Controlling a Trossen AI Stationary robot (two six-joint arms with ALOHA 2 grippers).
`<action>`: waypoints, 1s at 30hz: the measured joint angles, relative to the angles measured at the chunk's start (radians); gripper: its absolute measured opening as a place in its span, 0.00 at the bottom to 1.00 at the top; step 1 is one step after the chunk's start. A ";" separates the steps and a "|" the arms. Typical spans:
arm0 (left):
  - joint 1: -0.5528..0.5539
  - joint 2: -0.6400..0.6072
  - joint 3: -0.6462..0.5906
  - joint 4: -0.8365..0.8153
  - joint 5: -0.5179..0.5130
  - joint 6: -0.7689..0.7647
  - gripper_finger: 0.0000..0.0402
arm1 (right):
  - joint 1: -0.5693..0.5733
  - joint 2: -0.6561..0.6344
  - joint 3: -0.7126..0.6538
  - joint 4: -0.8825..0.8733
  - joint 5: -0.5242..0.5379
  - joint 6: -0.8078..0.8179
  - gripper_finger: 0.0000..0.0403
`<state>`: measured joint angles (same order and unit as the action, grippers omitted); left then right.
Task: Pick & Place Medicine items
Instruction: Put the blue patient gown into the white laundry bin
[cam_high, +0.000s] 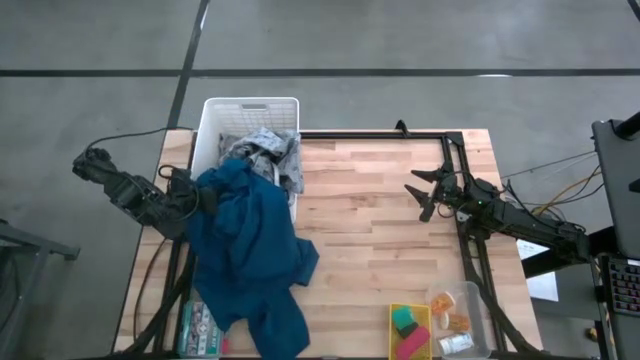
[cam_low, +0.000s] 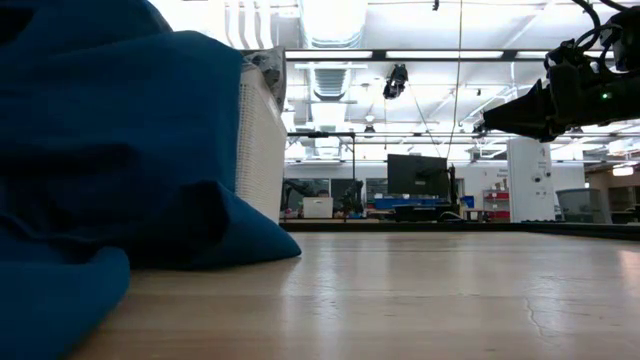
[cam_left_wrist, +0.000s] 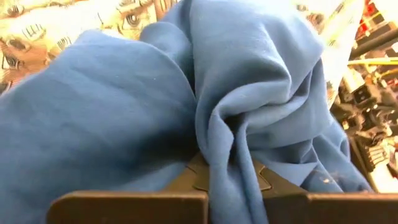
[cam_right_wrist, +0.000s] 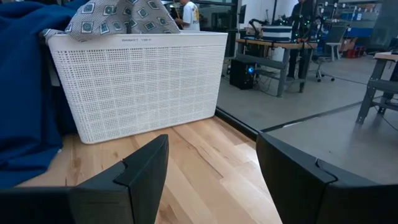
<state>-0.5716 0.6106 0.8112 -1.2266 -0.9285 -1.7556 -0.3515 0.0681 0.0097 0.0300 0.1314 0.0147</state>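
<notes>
The left pincer (cam_left_wrist: 230, 186) is clamped on the blue cloth (cam_high: 245, 250) at nine o'clock, beside the white basket (cam_high: 215, 130) of patterned fabric; no medicine step has started. The right pincer (cam_high: 428, 194), open and empty at three o'clock, would need to reach the clear tray (cam_high: 478, 310) at five o'clock, which holds the white bottle (cam_high: 455, 343) and orange pill bottles

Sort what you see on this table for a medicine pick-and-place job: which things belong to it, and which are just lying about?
Belong to the job:
- small white bottle
- orange pill bottles, both in the clear container

Just lying about:
- blue cloth, pinched by the left gripper
- white laundry basket with patterned cloth
- green and pink blocks
- flat box
</notes>
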 joint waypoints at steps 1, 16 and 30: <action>0.000 0.000 0.000 0.001 -0.011 -0.003 0.07 | 0.000 0.000 0.000 0.000 0.000 0.000 0.59; -0.001 0.001 0.000 0.007 -0.020 0.000 0.07 | 0.000 0.000 0.000 0.000 0.000 0.000 0.59; 0.000 0.000 0.001 0.006 0.027 0.003 0.07 | 0.000 0.000 0.000 0.000 0.000 0.000 0.59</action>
<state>-0.5720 0.6110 0.8124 -1.2205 -0.9012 -1.7523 -0.3514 0.0682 0.0096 0.0302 0.1313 0.0149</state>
